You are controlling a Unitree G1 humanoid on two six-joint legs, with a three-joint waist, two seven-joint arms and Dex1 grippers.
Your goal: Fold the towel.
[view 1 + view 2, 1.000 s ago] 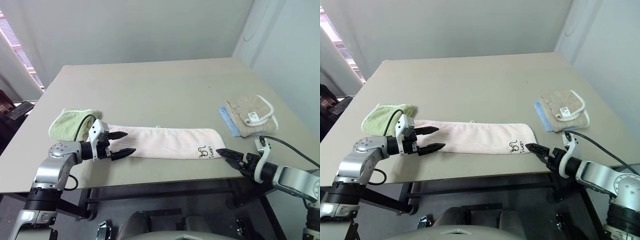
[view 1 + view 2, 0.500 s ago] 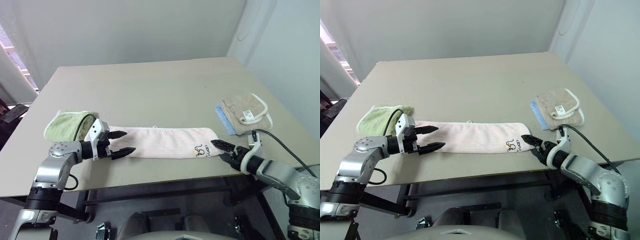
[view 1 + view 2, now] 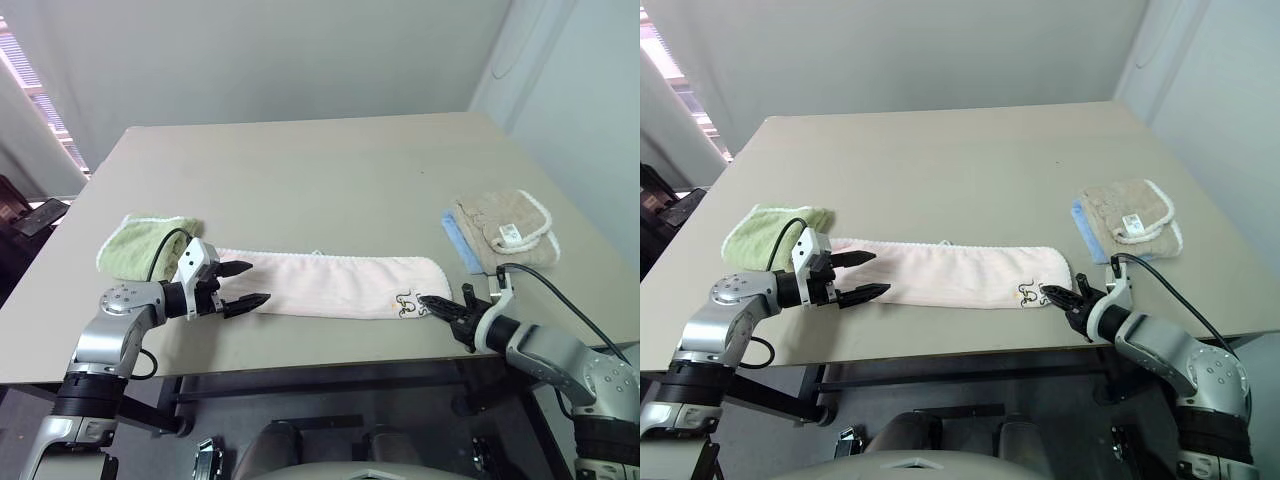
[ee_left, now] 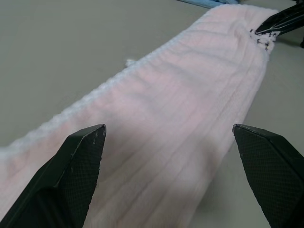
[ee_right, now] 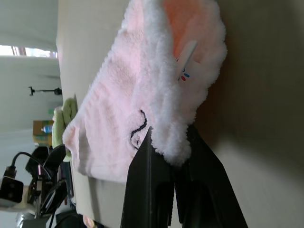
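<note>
On table (image 3: 330,170), right gripper (image 3: 432,304) pinches towel (image 3: 330,283) corner; left gripper (image 3: 250,284) gapes.

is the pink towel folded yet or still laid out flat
Folded once so far: the pink towel lies as one long strip on the table. The right claw pinches its motif corner.

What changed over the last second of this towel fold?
The right gripper moved in a little and its fingers shut on the towel corner by the dark motif. The left gripper stayed open over the other end; the towel still lies as a long strip.
</note>
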